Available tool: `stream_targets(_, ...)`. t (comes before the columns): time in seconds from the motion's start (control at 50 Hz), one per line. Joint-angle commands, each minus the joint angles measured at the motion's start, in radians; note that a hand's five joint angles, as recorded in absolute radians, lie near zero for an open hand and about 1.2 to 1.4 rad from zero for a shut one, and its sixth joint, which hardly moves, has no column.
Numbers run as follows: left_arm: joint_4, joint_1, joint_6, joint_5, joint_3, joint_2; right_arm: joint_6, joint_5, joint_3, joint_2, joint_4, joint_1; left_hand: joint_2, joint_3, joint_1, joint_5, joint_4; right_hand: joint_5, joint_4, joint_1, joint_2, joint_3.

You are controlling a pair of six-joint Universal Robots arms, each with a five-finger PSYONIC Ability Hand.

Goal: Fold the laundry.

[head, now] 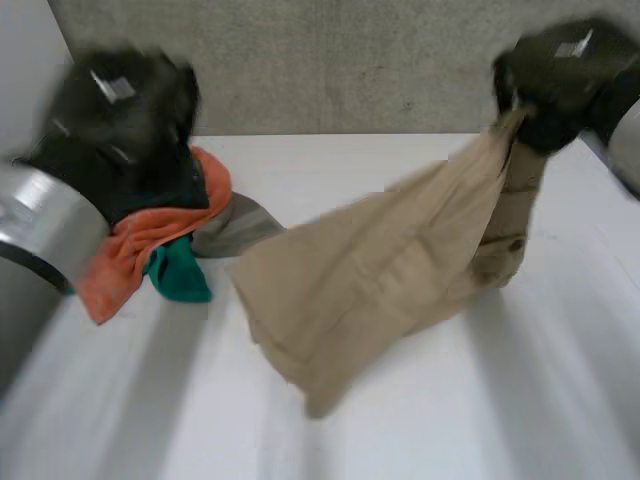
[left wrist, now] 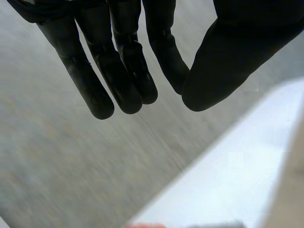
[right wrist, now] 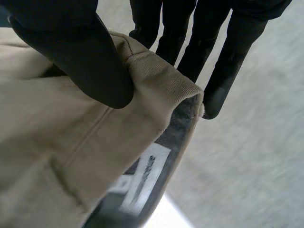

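Tan trousers (head: 370, 290) hang from my right hand (head: 565, 75), which is raised at the table's back right. Their lower part drags on the white table (head: 450, 420) toward the middle. In the right wrist view the thumb (right wrist: 80, 52) pinches the trousers' waistband (right wrist: 156, 90) against the fingers, and a white label shows inside it. My left hand (head: 120, 130) is lifted over the pile at the back left. Its fingers (left wrist: 118, 71) are straight, the thumb's tip is closed against the index finger's, and nothing is between them.
A pile lies at the back left under my left hand: an orange cloth (head: 130, 260), a teal cloth (head: 180, 272) and a grey cloth (head: 235, 228). A grey wall (head: 330, 60) runs behind the table.
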Motion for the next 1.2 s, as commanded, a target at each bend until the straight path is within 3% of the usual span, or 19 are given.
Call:
stream_targets(0.02, -0.102, 0.072, -0.119, 0.019, 0.177, 0.039, 0.073, -0.033, -0.1, -0.051, 0.009, -0.024, 0.202, 0.209, 0.225, 0.243, 0.198, 0.228, 0.197, 0.267, 0.227, 0.209)
stream_targets(0.08, -0.117, 0.077, -0.163, 0.039, 0.179, 0.013, 0.085, -0.044, -0.068, -0.039, 0.009, -0.025, 0.202, 0.209, 0.225, 0.243, 0.198, 0.228, 0.197, 0.267, 0.227, 0.209)
stream_targets(0.18, -0.182, 0.007, -0.19, 0.131, 0.058, -0.117, 0.079, -0.045, 0.038, 0.015, -0.013, -0.013, -0.317, -0.31, -0.294, -0.276, -0.321, 0.228, 0.197, 0.267, 0.227, 0.209)
stream_targets(0.28, -0.185, -0.043, -0.194, 0.162, -0.067, -0.222, 0.073, -0.041, 0.084, 0.047, -0.039, -0.008, -0.534, -0.528, -0.511, -0.494, -0.538, 0.228, 0.197, 0.267, 0.227, 0.209)
stream_targets(0.4, -0.098, -0.08, -0.207, 0.146, -0.15, -0.329, 0.085, -0.038, 0.104, 0.043, -0.045, 0.012, -0.67, -0.663, -0.647, -0.629, -0.674, 0.228, 0.197, 0.267, 0.227, 0.209)
stream_targets(0.54, 0.089, -0.119, -0.199, 0.149, -0.156, -0.44, 0.1, -0.041, 0.113, 0.012, -0.045, 0.044, -0.673, -0.666, -0.65, -0.632, -0.677, 0.228, 0.197, 0.267, 0.227, 0.209)
stream_targets(0.68, 0.217, -0.165, -0.188, 0.151, -0.061, -0.558, 0.102, -0.041, 0.139, -0.022, -0.045, 0.058, -0.667, -0.66, -0.644, -0.626, -0.671, 0.228, 0.197, 0.267, 0.227, 0.209)
stream_targets(0.86, 0.189, -0.219, -0.078, 0.085, 0.12, -0.756, 0.102, -0.042, 0.152, -0.026, -0.045, 0.048, -0.553, -0.546, -0.53, -0.512, -0.557, 0.228, 0.197, 0.267, 0.227, 0.209)
stream_targets(0.98, 0.192, -0.238, -0.058, 0.059, 0.171, -0.796, 0.1, -0.042, 0.17, -0.02, -0.045, 0.03, -0.45, -0.443, -0.427, -0.409, -0.454, 0.228, 0.197, 0.267, 0.227, 0.209)
stream_targets(1.06, 0.209, -0.245, -0.056, 0.054, 0.185, -0.797, 0.099, -0.042, 0.178, -0.01, -0.051, 0.013, -0.049, -0.042, -0.026, -0.008, -0.053, 0.228, 0.197, 0.267, 0.227, 0.209)
stream_targets(1.08, 0.214, -0.244, -0.056, 0.053, 0.185, -0.788, 0.099, -0.042, 0.178, -0.008, -0.056, 0.006, 0.199, 0.206, 0.222, 0.24, 0.195, 0.228, 0.197, 0.267, 0.227, 0.209)
stream_targets(1.2, 0.185, -0.23, -0.073, 0.017, 0.162, -0.673, 0.097, -0.045, 0.156, -0.008, -0.063, -0.025, 0.202, 0.209, 0.225, 0.243, 0.198, 0.228, 0.197, 0.267, 0.227, 0.209)
